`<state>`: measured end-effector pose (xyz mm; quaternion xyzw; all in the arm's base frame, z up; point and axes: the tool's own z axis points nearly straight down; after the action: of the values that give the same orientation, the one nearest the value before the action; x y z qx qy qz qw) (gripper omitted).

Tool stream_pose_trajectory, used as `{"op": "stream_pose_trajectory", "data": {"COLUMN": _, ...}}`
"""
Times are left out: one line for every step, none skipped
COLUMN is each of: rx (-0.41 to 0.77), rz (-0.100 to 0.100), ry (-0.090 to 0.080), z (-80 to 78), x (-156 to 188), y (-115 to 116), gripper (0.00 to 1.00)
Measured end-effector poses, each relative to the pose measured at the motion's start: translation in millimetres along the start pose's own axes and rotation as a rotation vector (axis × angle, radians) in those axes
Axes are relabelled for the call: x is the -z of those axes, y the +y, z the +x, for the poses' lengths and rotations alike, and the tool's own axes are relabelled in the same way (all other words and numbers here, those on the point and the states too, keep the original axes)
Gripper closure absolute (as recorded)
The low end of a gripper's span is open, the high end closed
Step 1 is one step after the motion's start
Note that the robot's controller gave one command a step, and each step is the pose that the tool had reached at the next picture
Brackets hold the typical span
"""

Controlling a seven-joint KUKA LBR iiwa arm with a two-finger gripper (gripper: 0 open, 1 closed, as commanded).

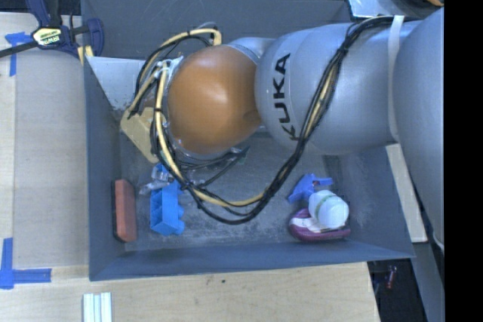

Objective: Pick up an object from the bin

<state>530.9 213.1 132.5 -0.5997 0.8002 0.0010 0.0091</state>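
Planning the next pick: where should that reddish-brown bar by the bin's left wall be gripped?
Probably mid-length, across its narrow width, from above: the reddish-brown bar lies flat along the wall, with a gap to the blue block beside it.

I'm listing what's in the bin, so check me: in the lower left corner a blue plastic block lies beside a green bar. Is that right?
Not quite. The bar beside the blue plastic block is reddish brown, not green. The camera view shows both in the lower left corner of the bin, the bar to the block's left.
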Motion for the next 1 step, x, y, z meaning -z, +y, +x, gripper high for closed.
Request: {"op": "stream_pose_trajectory", "data": {"rx": -0.004, "rz": 0.004, "ry": -0.005, "z": -1.0, "x": 19.0, "y": -1.4, "gripper": 1.00}}
